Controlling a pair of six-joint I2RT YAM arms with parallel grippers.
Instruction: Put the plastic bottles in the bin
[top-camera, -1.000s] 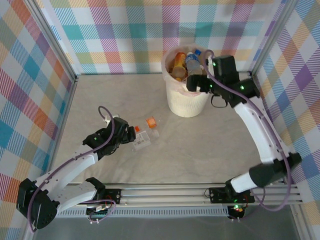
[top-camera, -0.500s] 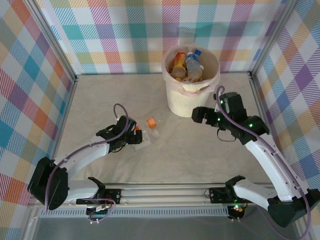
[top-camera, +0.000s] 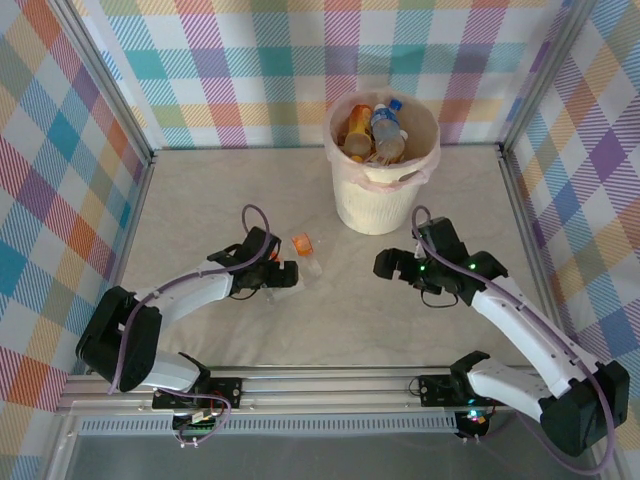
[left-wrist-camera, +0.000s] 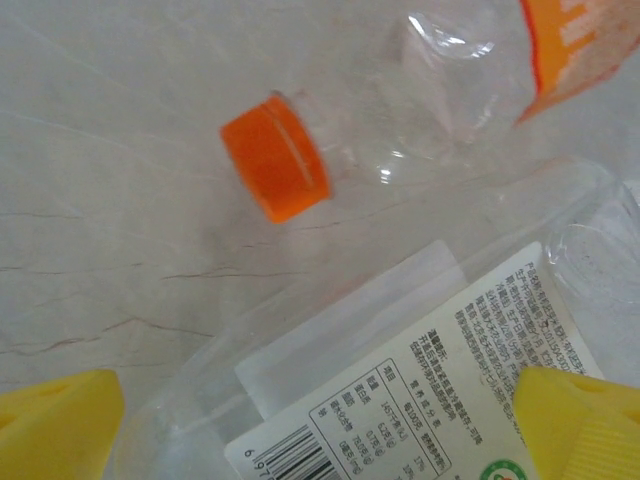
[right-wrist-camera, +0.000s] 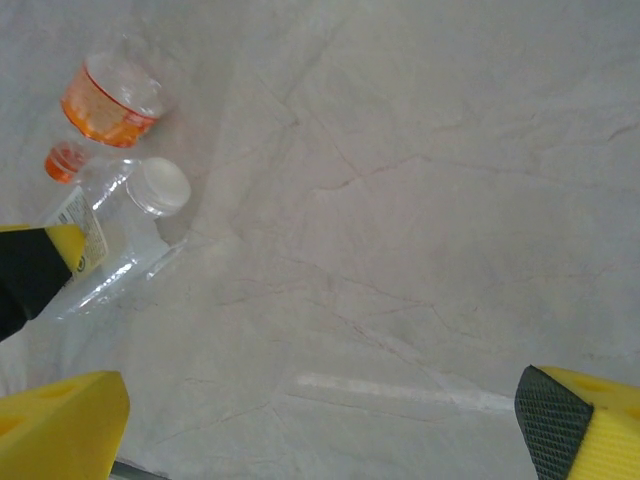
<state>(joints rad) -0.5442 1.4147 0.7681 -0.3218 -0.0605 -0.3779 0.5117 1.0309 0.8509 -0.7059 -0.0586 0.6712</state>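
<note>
Two plastic bottles lie on the table. A crushed one with an orange cap and an orange label sits beside a clear one with a white printed label and a white cap. My left gripper is open and low over them, its yellow fingers on either side of the white-labelled bottle. My right gripper is open over bare table, right of both bottles, nothing between its fingers. The cream bin stands at the back with several bottles inside.
Checked walls and metal posts enclose the table on the left, back and right. The rail with both arm bases runs along the near edge. Bare cloth lies between the two grippers.
My right arm has come away from the bin's rim, down and toward the near edge, to mid-table. My left gripper has moved right, over the bottles.
</note>
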